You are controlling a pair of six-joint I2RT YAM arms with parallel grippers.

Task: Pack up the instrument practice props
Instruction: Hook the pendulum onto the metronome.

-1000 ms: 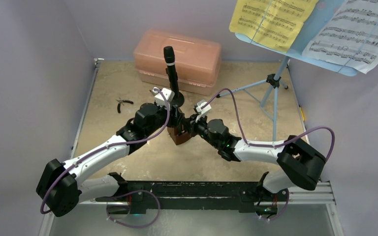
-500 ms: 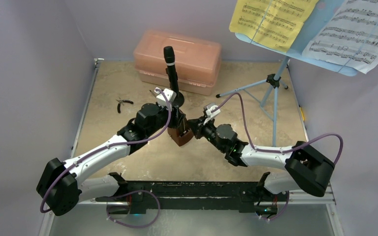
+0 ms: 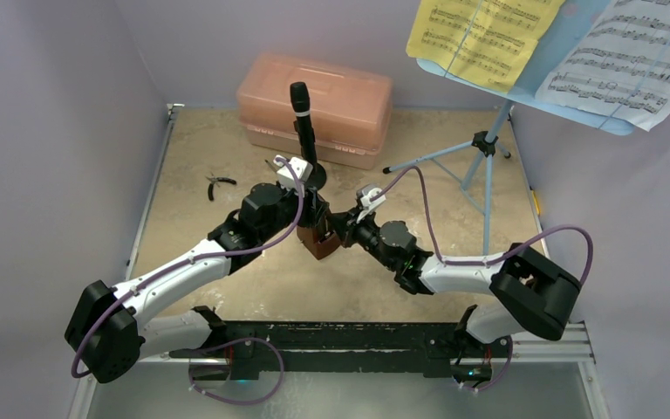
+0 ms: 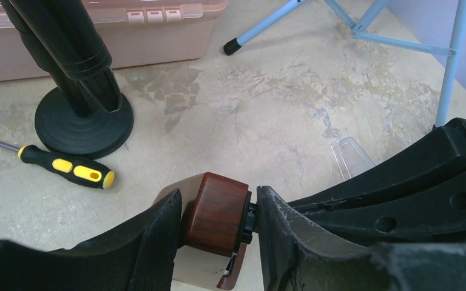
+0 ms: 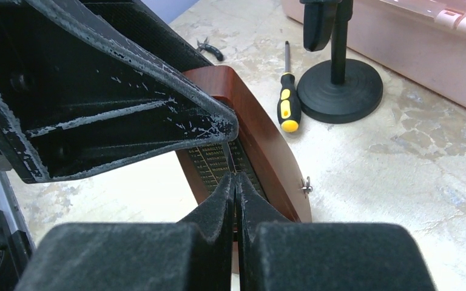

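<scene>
The brown wooden metronome (image 3: 318,241) stands mid-table with its cover off. My left gripper (image 4: 218,194) is shut on its top (image 4: 215,215), one finger on each side. My right gripper (image 5: 235,177) is shut at the scale face (image 5: 212,167), its tips pinched on the thin pendulum rod. The black microphone (image 3: 302,122) stands upright on its round base (image 4: 84,121) just behind. At the right stands the light-blue music stand (image 3: 488,148), carrying a yellow page (image 3: 480,35) and a white page (image 3: 637,57).
A translucent pink case (image 3: 331,96) sits shut at the back. A yellow-and-black screwdriver (image 4: 67,167) lies beside the microphone's base, and small pliers (image 3: 220,182) lie to the left. A clear plastic piece (image 4: 352,154) lies near the stand's tripod foot (image 4: 232,46).
My right gripper has closed fully at the metronome's face, and the right arm's elbow swung out and back. The left arm kept still, holding the metronome.
</scene>
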